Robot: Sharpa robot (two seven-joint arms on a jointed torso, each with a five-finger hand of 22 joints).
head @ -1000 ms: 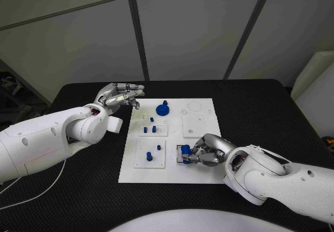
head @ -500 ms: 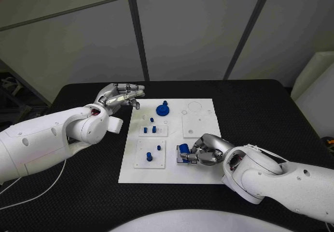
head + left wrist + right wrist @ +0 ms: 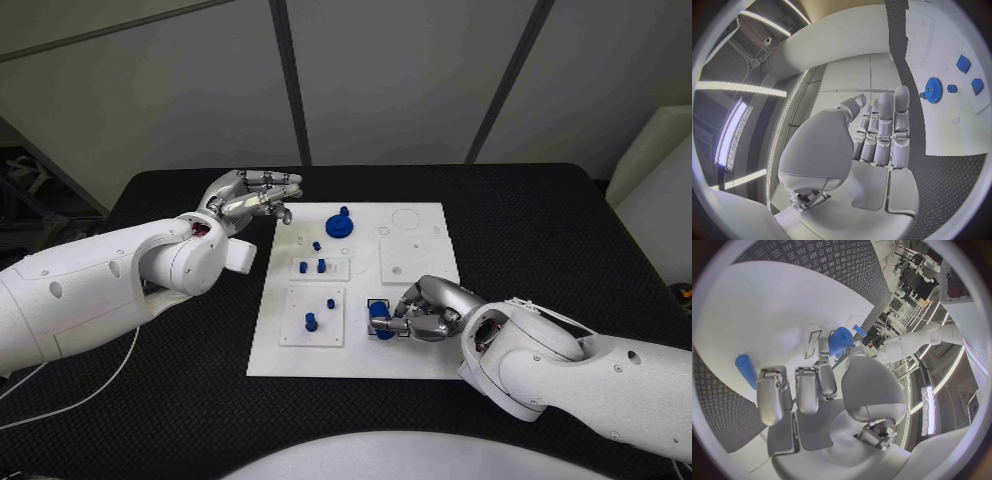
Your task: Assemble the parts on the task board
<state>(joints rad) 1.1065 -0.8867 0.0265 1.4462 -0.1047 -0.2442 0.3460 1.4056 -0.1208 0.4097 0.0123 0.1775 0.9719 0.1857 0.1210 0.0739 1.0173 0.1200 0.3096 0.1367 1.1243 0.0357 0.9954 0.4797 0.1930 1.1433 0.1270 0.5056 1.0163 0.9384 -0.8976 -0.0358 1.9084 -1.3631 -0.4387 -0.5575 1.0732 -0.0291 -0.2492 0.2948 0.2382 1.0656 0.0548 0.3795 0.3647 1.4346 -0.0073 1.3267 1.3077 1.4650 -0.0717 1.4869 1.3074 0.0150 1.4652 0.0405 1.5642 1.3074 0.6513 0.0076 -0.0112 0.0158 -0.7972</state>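
Observation:
The white task board (image 3: 361, 355) lies in the middle of the black table. My right hand (image 3: 430, 308) rests low over the board's near right part and pinches a blue cylindrical part (image 3: 382, 320) between thumb and finger. The right wrist view shows that part (image 3: 839, 340) at my fingertips, just above the board, with a blue peg (image 3: 746, 371) lying off to the side. My left hand (image 3: 257, 195) hovers above the board's far left corner, fingers stretched out side by side and holding nothing. A blue gear (image 3: 339, 224) stands at the board's far end and also shows as the gear (image 3: 933, 90) beyond my left fingers.
Small blue pegs (image 3: 312, 267) stand in a raised white tile; two more pegs (image 3: 309, 322) stand in the near left tile. A plain white tile (image 3: 408, 260) lies on the board's right half. Black table (image 3: 562, 230) surrounds the board; a white cable (image 3: 87, 390) trails at the left.
My right hand has shifted slightly to the left, with the blue part still held. The left hand has stayed where it was.

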